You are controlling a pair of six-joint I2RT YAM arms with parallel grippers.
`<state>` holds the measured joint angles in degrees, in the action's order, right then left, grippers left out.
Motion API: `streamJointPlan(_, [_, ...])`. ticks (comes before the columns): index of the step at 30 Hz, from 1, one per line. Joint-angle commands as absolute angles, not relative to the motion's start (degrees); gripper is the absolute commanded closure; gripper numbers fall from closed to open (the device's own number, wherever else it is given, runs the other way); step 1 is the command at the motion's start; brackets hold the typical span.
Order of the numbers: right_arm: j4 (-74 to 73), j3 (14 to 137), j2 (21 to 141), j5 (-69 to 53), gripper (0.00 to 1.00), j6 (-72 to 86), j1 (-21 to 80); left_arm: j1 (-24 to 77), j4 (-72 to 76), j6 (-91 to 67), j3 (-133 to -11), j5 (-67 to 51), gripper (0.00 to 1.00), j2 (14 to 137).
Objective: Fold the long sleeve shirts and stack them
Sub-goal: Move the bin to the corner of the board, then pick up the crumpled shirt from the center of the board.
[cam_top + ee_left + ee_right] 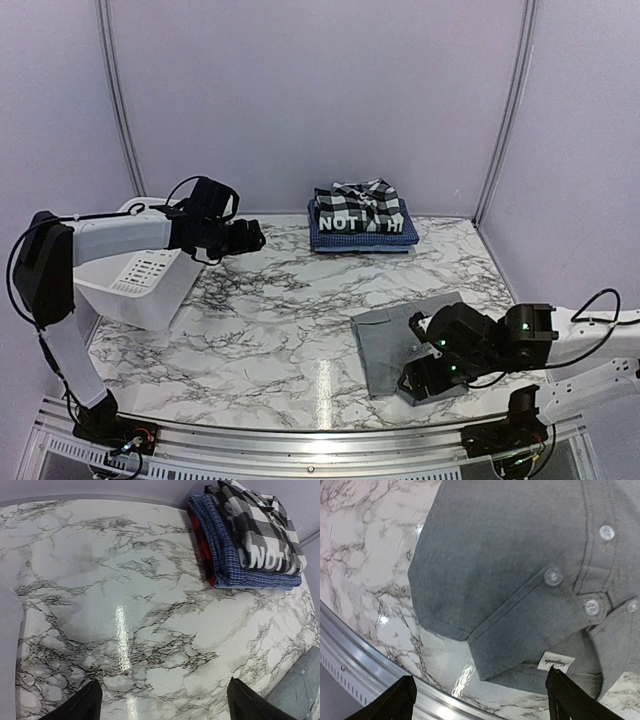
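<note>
A white plastic tub point(140, 285) with a slotted side sits at the table's left edge, and the left arm reaches across over it. The left gripper point(164, 681) hangs just past the tub above bare stone, its fingers apart with nothing between them. From there the glossy, black-veined marble table point(270, 330) runs wide and bare through the middle. The only things breaking it are a pile at the back wall and the cloth at the front right.

The pile has a blue checked shirt point(360, 242) underneath, and a white-lettered black-and-white plaid shirt point(360, 197) on top, all squared up.

Well apart from them, the grey shirt point(385, 335) lies flat as a folded rectangle near the ribbed metal rail point(300, 440) along the front. The right gripper point(480, 674) hangs over the shirt's near edge, fingers spread. Below it are a cuff with clear buttons point(553, 576) and a small white label point(556, 661). I cannot tell whether the fingers touch the weave.
</note>
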<state>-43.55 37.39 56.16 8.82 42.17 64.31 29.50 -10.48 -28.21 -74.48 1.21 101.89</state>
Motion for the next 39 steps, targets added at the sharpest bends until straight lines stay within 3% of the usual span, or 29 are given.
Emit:
streamJointPlan(1, [-45.7, 36.0, 56.3, 7.9, 0.17, 49.7, 70.5, 32.5, -7.8, -27.2, -73.5, 0.2, 0.11, 96.3])
streamJointPlan(19, [-32.6, 32.8, 70.2, 16.0, 0.43, 54.1, 75.3, 37.9, -3.3, -33.2, -61.2, -0.9, 0.1, 85.0])
streamJointPlan(27, [-34.8, 36.2, 73.2, 22.3, 0.52, 51.0, 74.2, 38.1, -1.9, -33.2, -58.0, -0.4, 0.1, 82.4])
streamJointPlan(30, [-32.9, 36.5, 74.3, 20.6, 0.69, 49.4, 73.4, 38.1, -1.9, -33.1, -57.6, -0.5, 0.1, 81.8])
streamJointPlan(34, [-33.9, 39.7, 75.8, 20.5, 1.0, 48.3, 73.5, 38.1, -1.9, -32.8, -56.8, -0.4, 0.1, 80.9])
streamJointPlan(39, [-37.9, 48.3, 76.3, 21.5, 1.0, 43.9, 72.3, 38.1, -1.4, -32.4, -55.8, -1.3, 0.08, 80.5])
